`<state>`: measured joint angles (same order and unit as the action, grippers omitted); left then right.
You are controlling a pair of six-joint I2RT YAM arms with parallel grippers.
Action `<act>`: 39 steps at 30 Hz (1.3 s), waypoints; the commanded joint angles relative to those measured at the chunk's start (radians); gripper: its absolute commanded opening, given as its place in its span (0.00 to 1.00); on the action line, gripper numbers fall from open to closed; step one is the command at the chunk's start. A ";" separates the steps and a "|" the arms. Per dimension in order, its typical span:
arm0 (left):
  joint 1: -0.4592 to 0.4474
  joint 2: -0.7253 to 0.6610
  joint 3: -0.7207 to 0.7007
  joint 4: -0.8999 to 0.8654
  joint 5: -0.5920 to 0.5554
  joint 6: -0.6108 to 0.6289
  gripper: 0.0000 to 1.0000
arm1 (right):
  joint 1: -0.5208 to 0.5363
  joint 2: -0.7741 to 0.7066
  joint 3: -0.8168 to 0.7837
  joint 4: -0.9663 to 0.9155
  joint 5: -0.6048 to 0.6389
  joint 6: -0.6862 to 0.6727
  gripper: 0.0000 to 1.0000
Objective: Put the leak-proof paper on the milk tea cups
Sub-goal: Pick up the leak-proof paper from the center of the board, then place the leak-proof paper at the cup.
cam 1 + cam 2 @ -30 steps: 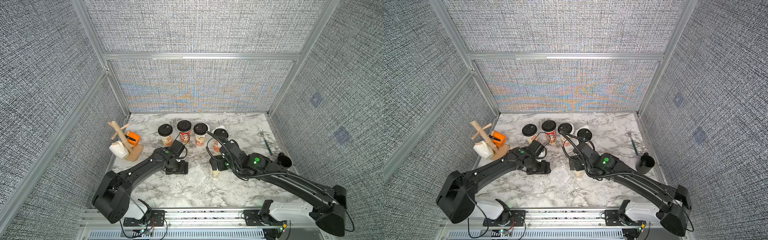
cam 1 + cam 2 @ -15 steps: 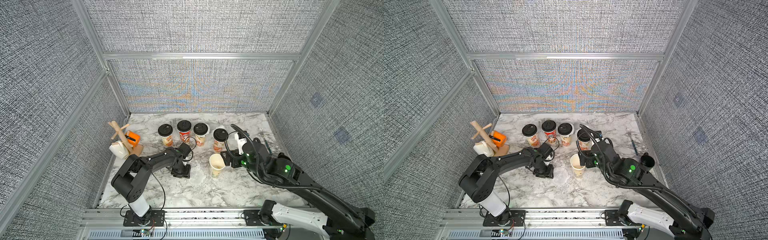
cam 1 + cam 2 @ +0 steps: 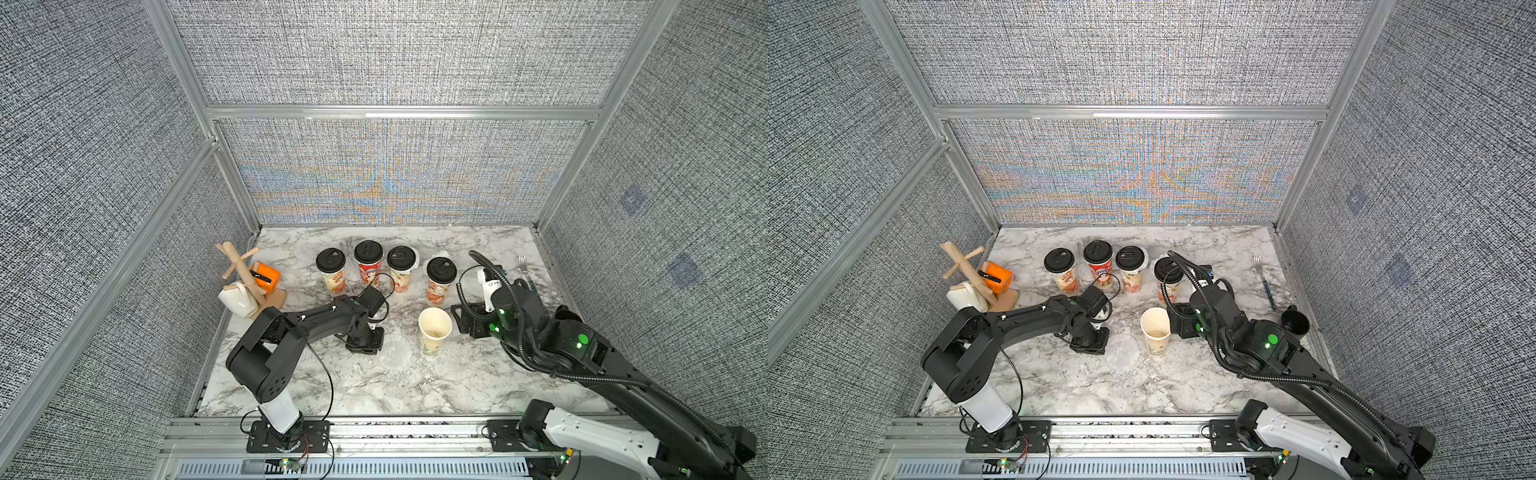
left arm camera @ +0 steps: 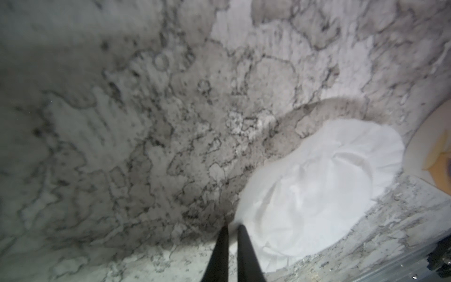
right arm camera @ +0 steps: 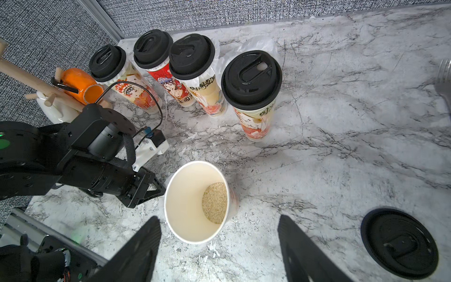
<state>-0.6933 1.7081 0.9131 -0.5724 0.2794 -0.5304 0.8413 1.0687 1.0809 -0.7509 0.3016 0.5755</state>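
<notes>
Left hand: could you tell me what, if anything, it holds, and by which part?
The left hand seems shut on the leak-proof paper, pinching the edge of the disc.

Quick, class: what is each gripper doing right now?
Left gripper: closed, pinching the edge of the leak-proof paper.
Right gripper: open, holding nothing, beside the uncapped milk tea cup.

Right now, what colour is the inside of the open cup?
The open cup is cream inside; right wrist view shows it best.
</notes>
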 commanded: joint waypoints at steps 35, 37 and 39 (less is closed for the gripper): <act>-0.043 -0.469 0.465 -0.179 0.250 0.058 0.00 | -0.608 0.094 -0.157 0.272 -0.368 -0.200 0.70; -0.056 -0.443 0.446 -0.126 0.303 0.033 0.00 | -0.629 0.105 -0.163 0.275 -0.382 -0.211 0.69; -0.063 -0.416 0.434 -0.111 0.316 0.029 0.00 | -0.645 0.112 -0.169 0.275 -0.393 -0.220 0.69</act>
<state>-0.7513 1.2697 1.3560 -0.7616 0.4919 -0.4782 0.2108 1.1713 0.9150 -0.5133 -0.0601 0.3843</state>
